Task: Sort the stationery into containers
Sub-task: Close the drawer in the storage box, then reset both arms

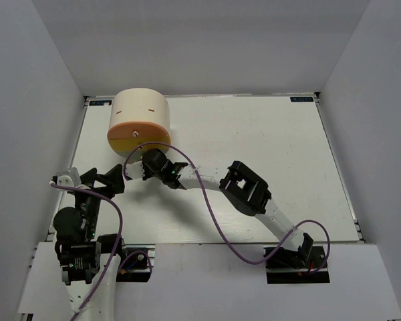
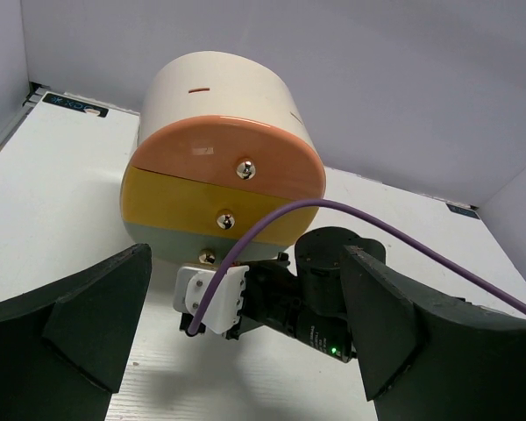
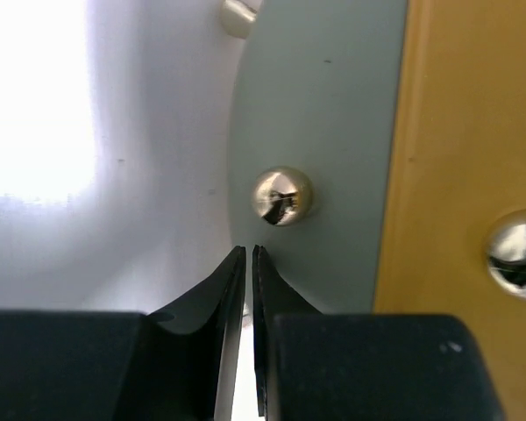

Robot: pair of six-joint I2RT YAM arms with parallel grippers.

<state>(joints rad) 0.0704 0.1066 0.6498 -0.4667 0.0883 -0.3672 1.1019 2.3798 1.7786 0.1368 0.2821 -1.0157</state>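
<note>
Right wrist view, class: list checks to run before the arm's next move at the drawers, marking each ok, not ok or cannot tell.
1. Right tool on the knob of the grey drawer: not ok, tips beside it.
2. Right tool open: not ok, shut.
3. Left tool clear of the box: ok, open, apart.
4. A drawer open: not ok, all look closed.
5. Stationery in view: not ok, none shows.

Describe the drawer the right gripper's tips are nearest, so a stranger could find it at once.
Start at the cream cylindrical box at the table's far left. Its round face holds three stacked drawers. Take the grey drawer at the bottom, below the yellow drawer and orange drawer; the shut right gripper sits by its knob.
</note>
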